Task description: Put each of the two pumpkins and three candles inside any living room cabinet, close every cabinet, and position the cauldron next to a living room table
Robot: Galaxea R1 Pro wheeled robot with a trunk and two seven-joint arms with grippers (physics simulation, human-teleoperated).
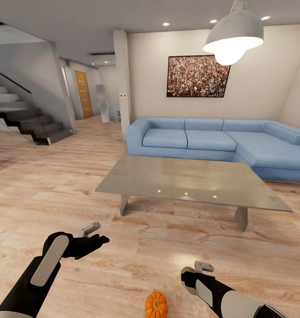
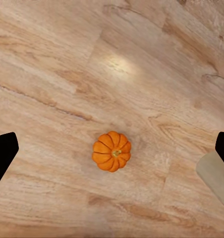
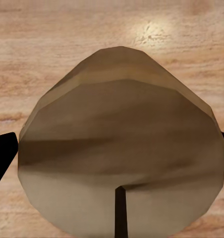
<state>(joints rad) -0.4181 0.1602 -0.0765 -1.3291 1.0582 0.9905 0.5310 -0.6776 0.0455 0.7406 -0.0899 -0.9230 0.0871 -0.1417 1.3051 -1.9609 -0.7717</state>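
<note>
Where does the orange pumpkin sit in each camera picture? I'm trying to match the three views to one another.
Head view: pumpkin at the bottom edge, on the floor between the two arms.
Left wrist view: near the middle, on bare boards, seen from above with its stem up.
Right wrist view: not in it; a brown candle sits close to the lens.
Shared landmark: the light wooden floor.

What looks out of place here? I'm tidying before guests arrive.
A small orange pumpkin sits on the bare wood floor in front of the coffee table, between the robot's arms. It is upright and looks undamaged.
</note>
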